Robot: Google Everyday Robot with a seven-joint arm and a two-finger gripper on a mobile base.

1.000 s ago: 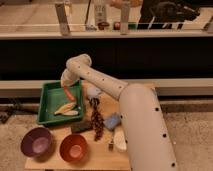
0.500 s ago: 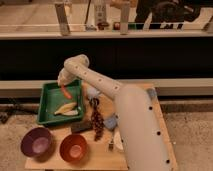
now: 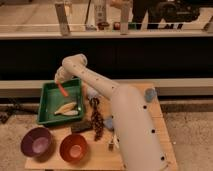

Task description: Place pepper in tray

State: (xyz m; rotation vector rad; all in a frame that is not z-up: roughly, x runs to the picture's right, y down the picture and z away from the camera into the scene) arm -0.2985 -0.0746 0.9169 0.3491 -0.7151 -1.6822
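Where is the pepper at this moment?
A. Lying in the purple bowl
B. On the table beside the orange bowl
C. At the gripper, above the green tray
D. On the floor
C: the pepper hangs at the gripper over the green tray, above the pale items lying inside it.

Arm (image 3: 107, 100) swung since one second ago: elbow joint, then over tray's right edge, now further back, above tray (image 3: 47, 107) rear right corner. Claw (image 3: 59, 82) moved with it, from over tray middle to tray's far rim. Pepper (image 3: 62, 90) came along, now hanging slanted over rear part of tray, clear of pale items in it.
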